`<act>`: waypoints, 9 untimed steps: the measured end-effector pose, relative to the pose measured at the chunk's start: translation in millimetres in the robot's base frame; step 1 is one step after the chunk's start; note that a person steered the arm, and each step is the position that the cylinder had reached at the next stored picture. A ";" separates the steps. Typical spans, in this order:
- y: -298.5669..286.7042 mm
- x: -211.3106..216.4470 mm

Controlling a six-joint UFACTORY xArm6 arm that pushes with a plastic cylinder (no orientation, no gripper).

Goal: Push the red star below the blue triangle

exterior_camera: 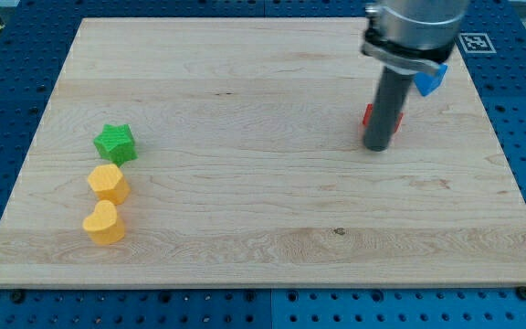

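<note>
— Wooden board, pale, on a blue table with holes: is this all the surface you see from the one camera?

— Yes. The board fills almost the whole view, and the blue perforated table shows around its edges. At the view's top right, just off the board, there is a small black and white marker.

— Where is your tool?

— The dark rod comes down from the view's top right, and my tip stands on the board in the right half. It is only a rod, so it has no opening and holds nothing; it just touches the wood.

— And the red star?

— The red star is behind the rod, mostly hidden. I see only red bits at both sides of the rod, a little above my tip. I cannot make out its shape, and I cannot tell for sure if the rod touches it, but it is just beside it.

— The blue triangle?

— The blue triangle is up and to the right of the red one, near the board's top right corner, partly covered by the arm.

— Other blocks?

— Three, close together, at the view's left: a green star, below it a yellow block, and lower a second yellow block, heart-like. The two upper ones almost touch.
</note>
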State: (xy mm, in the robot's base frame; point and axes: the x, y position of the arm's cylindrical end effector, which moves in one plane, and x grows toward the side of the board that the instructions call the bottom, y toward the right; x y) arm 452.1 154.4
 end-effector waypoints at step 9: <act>-24.5 -14.9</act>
State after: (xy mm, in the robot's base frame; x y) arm 437.2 129.9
